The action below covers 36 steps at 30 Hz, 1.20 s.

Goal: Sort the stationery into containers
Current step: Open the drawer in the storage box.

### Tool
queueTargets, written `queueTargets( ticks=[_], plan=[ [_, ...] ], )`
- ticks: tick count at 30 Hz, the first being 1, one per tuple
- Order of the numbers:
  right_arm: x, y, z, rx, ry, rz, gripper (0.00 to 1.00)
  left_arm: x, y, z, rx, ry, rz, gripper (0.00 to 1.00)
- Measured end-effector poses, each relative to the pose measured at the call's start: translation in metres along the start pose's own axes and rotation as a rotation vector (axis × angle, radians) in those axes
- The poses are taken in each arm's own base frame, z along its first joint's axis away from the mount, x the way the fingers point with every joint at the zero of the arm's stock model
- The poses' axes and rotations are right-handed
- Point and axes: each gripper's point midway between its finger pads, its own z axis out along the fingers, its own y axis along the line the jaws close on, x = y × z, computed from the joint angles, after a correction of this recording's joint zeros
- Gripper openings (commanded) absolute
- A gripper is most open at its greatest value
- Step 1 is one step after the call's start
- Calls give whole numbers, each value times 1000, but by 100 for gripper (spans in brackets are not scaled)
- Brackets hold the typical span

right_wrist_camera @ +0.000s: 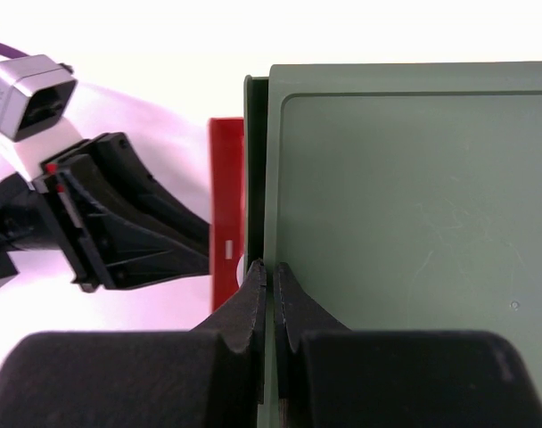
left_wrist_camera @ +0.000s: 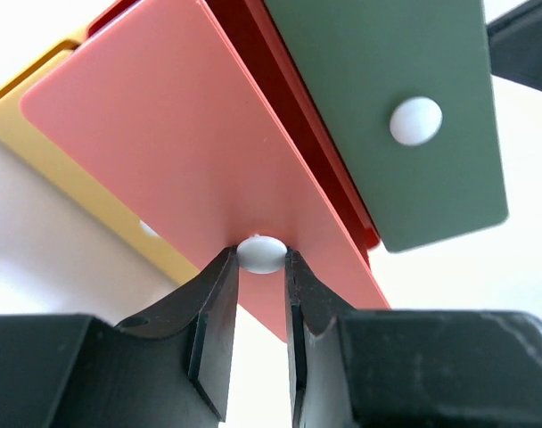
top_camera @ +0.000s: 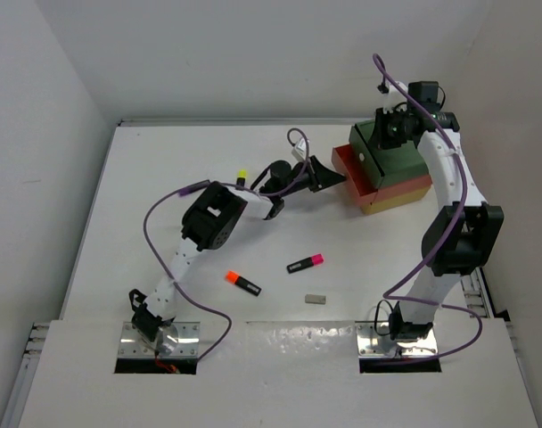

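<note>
The drawer stack stands at the back right: green drawer [top_camera: 396, 153] over coral-red drawer [top_camera: 353, 169] over yellow drawer [top_camera: 398, 201]. My left gripper [top_camera: 333, 176] is shut on the white knob [left_wrist_camera: 260, 252] of the coral-red drawer front [left_wrist_camera: 182, 152], which sticks out a little past the green front [left_wrist_camera: 396, 53]. My right gripper [top_camera: 389, 134] is shut, its tips [right_wrist_camera: 269, 267] resting on the front edge of the green top [right_wrist_camera: 414, 205]. On the table lie a pink-capped highlighter [top_camera: 305, 263], an orange-capped one [top_camera: 242, 283], a yellow-capped one [top_camera: 242, 176] and the grey eraser [top_camera: 316, 300].
The left arm's elbow [top_camera: 216, 218] and purple cable [top_camera: 164, 209] stretch across the table's middle left. The right arm [top_camera: 454, 232] stands along the right edge. White walls close the back and sides.
</note>
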Motion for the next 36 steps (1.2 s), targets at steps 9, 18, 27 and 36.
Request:
queueTargets(
  ticks=[9, 18, 27, 36],
  plan=[
    [0, -1, -1, -9, -4, 6, 0, -4, 2, -32, -31, 23, -16, 0],
    [0, -3, -1, -17, -8, 16, 1, -2, 0, -49, -54, 35, -29, 0],
    [0, -3, -1, -30, -12, 21, 1, -2, 0, -61, -72, 46, -39, 0],
    [0, -3, 0, -35, -13, 22, 3, -5, 1, -71, -90, 59, -38, 0]
  ],
)
